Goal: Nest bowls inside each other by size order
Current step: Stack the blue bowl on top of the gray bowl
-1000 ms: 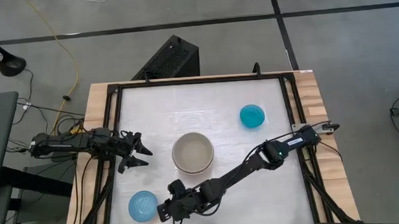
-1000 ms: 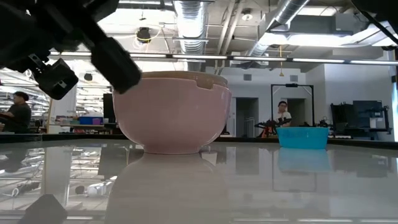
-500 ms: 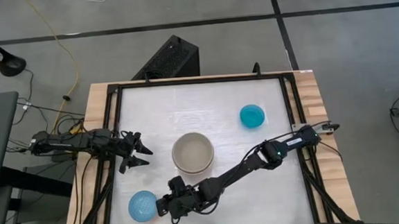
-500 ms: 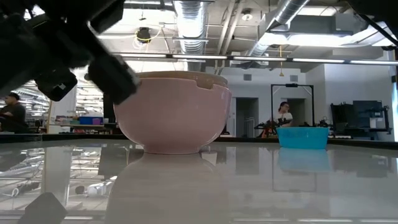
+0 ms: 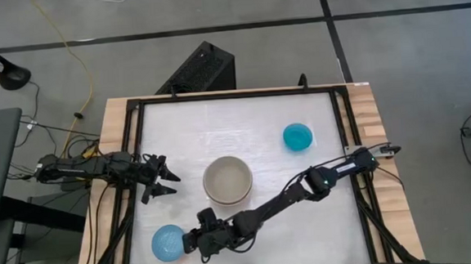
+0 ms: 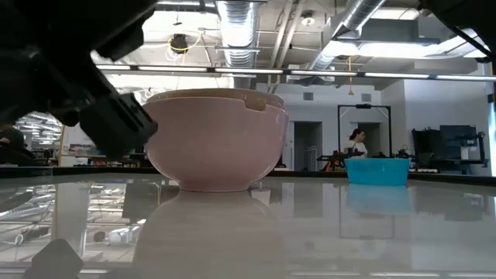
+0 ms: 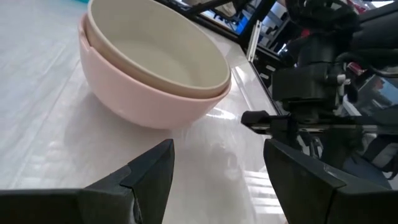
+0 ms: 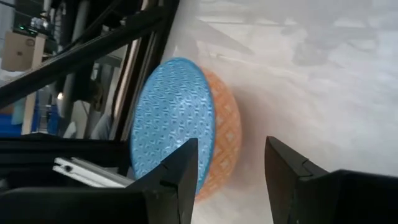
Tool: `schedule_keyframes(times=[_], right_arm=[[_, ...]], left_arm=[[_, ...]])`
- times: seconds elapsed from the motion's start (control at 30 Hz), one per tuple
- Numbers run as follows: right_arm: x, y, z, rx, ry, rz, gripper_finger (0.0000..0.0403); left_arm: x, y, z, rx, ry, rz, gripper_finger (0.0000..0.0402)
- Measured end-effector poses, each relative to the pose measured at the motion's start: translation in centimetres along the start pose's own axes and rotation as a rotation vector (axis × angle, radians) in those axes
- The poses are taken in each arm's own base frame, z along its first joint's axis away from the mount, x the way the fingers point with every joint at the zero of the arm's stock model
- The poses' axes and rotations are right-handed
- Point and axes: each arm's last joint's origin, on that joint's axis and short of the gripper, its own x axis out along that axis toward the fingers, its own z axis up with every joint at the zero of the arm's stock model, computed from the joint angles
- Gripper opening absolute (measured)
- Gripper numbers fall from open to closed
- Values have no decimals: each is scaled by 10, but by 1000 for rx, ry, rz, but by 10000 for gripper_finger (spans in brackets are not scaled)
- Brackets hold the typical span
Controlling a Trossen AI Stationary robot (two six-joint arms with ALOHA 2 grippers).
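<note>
While the nested bowls (image 5: 227, 181) sit mid-table, the right pincer (image 5: 195, 242) is partly open beside the light blue bowl (image 5: 167, 243).

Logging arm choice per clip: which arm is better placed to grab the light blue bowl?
Right, probably. The right claw is open beside the light blue bowl; the left claw waits farther away.
</note>
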Motion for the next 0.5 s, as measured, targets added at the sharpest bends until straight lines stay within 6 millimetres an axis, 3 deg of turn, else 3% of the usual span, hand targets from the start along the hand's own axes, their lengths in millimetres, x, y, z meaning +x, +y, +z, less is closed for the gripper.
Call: schedule_keyframes(times=[0.5], right_arm=[[12, -8, -2, -43, 38, 28, 152]], left_arm=[[0, 0, 0, 3, -2, 8, 238]])
